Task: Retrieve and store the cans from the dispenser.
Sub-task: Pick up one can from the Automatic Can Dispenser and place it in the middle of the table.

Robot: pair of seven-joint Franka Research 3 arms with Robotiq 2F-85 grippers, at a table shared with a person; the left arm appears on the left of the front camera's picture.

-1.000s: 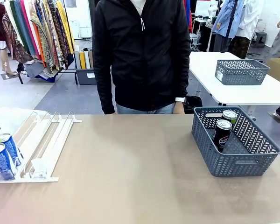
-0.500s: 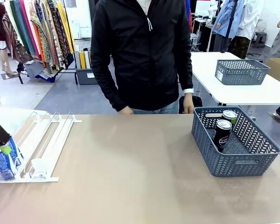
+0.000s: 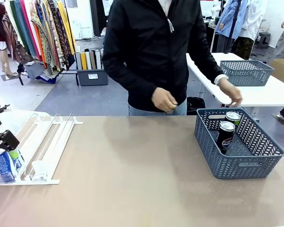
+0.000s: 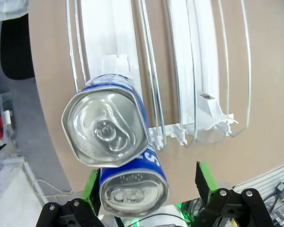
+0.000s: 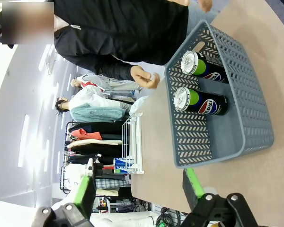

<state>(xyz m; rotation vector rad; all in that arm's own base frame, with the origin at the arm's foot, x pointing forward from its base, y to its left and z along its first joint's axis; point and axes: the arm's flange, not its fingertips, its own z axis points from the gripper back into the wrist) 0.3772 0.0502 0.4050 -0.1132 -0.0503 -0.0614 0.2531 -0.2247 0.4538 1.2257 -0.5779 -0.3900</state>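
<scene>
Left gripper stood wide open at the bottom of the wrist frame, jaws either side of one blue can, not closed on it; second blue can just above, in the dispenser; right gripper wide, empty; two black cans in the grey basket, right of frame.

A: Front cam?
B: Fixed on the robot's side, facing across the worktop to the person.
A: Wrists?
B: Left looks down, close over the dispenser. Right sits farther off, rolled sideways, on the basket. Front shares both.
</scene>
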